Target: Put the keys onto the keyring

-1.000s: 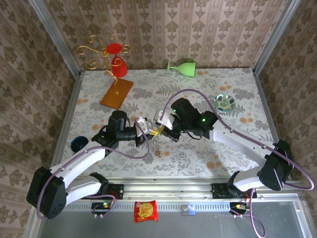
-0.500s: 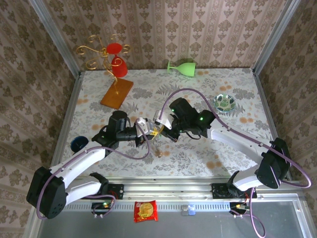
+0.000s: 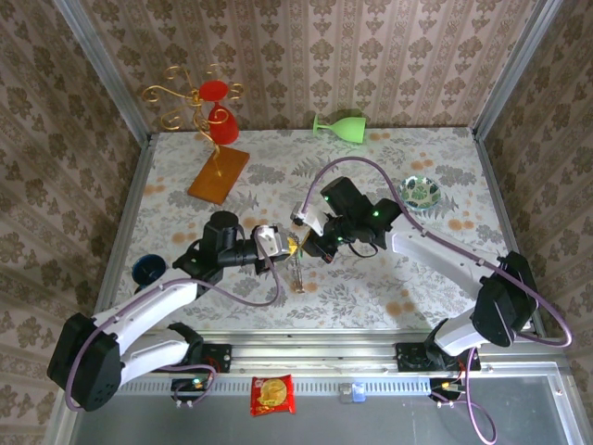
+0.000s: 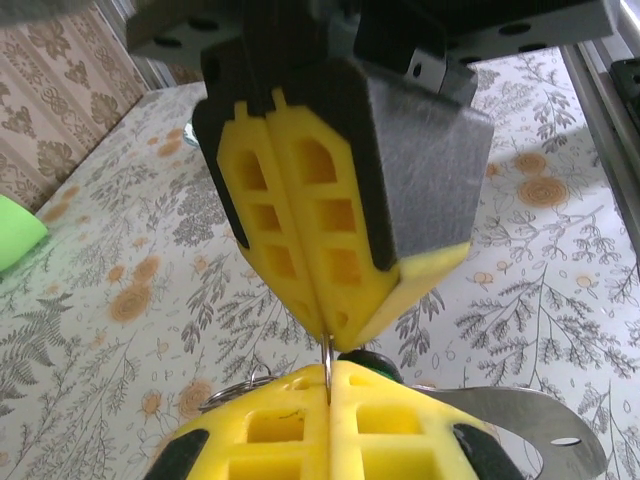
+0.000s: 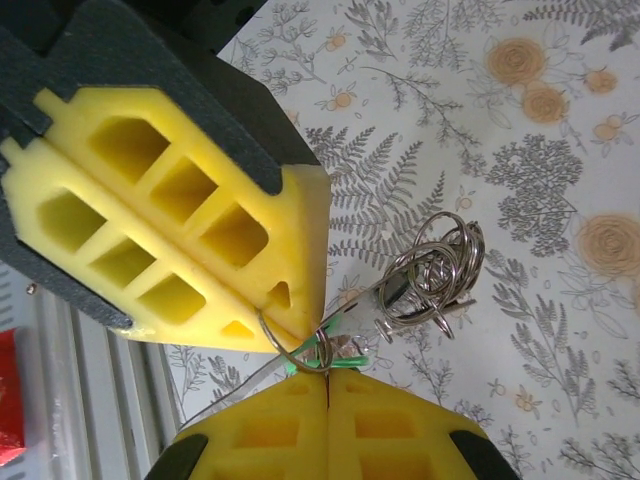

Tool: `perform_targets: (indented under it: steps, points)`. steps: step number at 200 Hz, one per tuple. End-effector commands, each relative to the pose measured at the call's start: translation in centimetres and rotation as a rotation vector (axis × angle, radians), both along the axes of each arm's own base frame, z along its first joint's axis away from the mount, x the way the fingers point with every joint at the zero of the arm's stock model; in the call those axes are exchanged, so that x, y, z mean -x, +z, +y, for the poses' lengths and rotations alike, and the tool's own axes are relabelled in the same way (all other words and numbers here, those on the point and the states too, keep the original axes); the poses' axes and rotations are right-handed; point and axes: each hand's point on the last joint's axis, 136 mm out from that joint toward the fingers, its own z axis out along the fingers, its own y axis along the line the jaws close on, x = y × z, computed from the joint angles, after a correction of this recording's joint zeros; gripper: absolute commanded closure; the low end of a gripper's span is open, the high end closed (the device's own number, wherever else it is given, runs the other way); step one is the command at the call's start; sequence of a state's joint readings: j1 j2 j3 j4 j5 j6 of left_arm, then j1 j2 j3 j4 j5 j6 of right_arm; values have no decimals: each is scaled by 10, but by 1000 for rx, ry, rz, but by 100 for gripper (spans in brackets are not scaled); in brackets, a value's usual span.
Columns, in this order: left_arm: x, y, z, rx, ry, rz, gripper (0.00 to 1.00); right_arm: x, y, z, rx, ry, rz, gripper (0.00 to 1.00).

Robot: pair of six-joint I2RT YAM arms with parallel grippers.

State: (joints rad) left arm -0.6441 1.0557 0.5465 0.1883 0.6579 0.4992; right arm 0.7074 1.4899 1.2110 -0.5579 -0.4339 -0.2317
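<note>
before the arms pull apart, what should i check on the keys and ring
1. Left gripper shut on the wire ring: ok.
2. Right gripper shut on the same ring, tip to tip with the left: ok.
3. Green key threaded onto the ring: cannot tell, only green slivers show at the pinch.
4. Ring cluster hanging free beside the pinch: ok.
5. Cluster clear of the table: cannot tell.
6. Green goblet and small dish well away from both grippers: ok.
</note>
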Motion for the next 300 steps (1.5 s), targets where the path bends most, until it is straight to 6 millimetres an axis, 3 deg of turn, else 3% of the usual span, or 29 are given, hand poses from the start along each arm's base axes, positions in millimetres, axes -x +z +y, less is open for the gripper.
perform_targets:
  steps: [1,15,36,68,94,133,207,266,300]
  points:
    - [11,22,-7,107,-52,-23,100,-9,3,0,-43,-33,50,100]
    - [11,24,-8,140,-43,-8,100,-11,1,-5,-49,-59,72,88]
    - [11,27,-8,182,-34,24,100,-19,16,-10,-105,-81,15,68]
    - [14,26,-9,219,-45,71,100,-15,39,-23,-196,-28,-227,56]
    - [16,30,-9,264,-81,110,100,1,47,-23,-279,112,-456,54]
    - [18,34,-7,323,-125,133,100,14,47,-15,-308,198,-433,60]
    - [18,27,-7,303,-141,95,100,19,33,-6,-304,213,-305,68]
    - [18,28,-7,303,-141,78,100,18,26,-6,-282,204,-259,95]
    - [20,33,-7,318,-155,68,100,14,14,-8,-243,185,-238,100]
